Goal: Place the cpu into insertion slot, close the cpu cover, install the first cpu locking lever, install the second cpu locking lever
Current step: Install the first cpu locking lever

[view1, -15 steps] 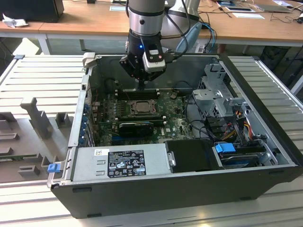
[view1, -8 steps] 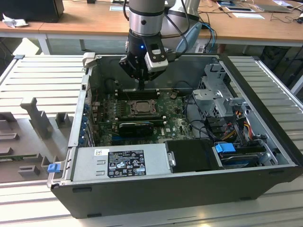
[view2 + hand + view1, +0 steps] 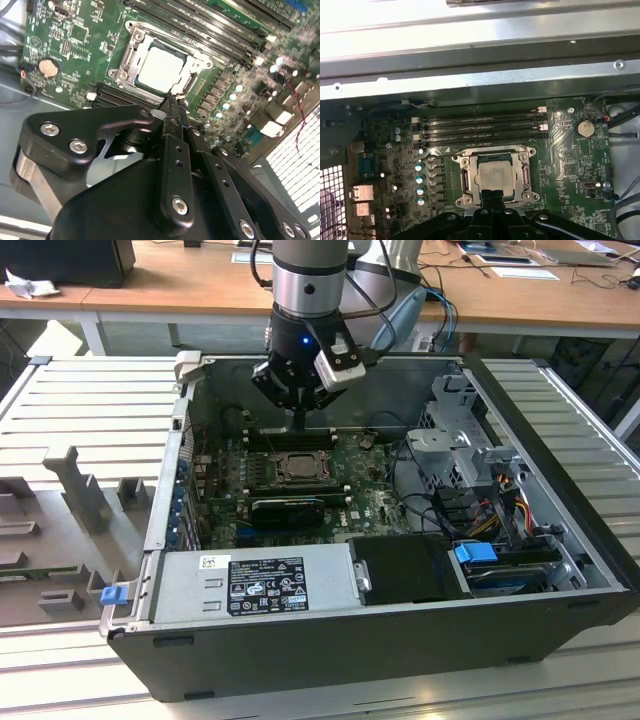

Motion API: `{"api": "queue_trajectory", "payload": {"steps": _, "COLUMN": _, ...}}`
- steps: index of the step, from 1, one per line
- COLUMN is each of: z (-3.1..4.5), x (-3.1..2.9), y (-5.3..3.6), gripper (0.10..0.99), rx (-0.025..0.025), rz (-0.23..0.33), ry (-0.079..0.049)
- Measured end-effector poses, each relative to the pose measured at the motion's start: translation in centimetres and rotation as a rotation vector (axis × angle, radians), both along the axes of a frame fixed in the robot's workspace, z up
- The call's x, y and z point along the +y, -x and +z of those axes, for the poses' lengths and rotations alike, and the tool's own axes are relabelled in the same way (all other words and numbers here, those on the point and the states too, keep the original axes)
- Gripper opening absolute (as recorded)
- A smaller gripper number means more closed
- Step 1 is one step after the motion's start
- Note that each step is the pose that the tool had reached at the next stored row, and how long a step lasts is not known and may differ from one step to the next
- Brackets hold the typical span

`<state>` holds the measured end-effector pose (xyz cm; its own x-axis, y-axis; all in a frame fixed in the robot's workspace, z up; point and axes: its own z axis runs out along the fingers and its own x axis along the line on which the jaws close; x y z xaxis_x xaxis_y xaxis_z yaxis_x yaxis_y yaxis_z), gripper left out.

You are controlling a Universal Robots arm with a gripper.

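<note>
The cpu (image 3: 160, 70) (image 3: 495, 175), a pale silvery square, lies flat in the insertion slot (image 3: 297, 468) on the green motherboard. The cpu cover (image 3: 198, 62) (image 3: 468, 172), a metal frame with a square window, lies down around it. In both wrist views my gripper (image 3: 173, 102) (image 3: 493, 194) is shut, its black fingers pressed together into one narrow tip. That tip sits at the edge of the socket frame, beside a thin bent lever end (image 3: 184, 89). In the exterior view the gripper (image 3: 298, 423) hangs just behind the socket, inside the open computer case.
Black memory slots (image 3: 480, 129) run beside the socket. A black heat-sink block (image 3: 287, 510) sits in front of it. The case wall (image 3: 190, 390), grey power supply (image 3: 255, 585), drive cage (image 3: 455, 440) and cable bundle (image 3: 480, 510) close in the board.
</note>
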<state>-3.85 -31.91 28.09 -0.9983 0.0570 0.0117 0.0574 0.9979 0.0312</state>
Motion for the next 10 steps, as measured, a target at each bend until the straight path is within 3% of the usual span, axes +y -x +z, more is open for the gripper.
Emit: {"api": "queue_trajectory", "payload": {"steps": 10, "z": -0.28, "x": -0.01, "y": 0.00, "gripper": 0.106, "rx": -0.0079, "rz": 0.161, "ry": 0.000}}
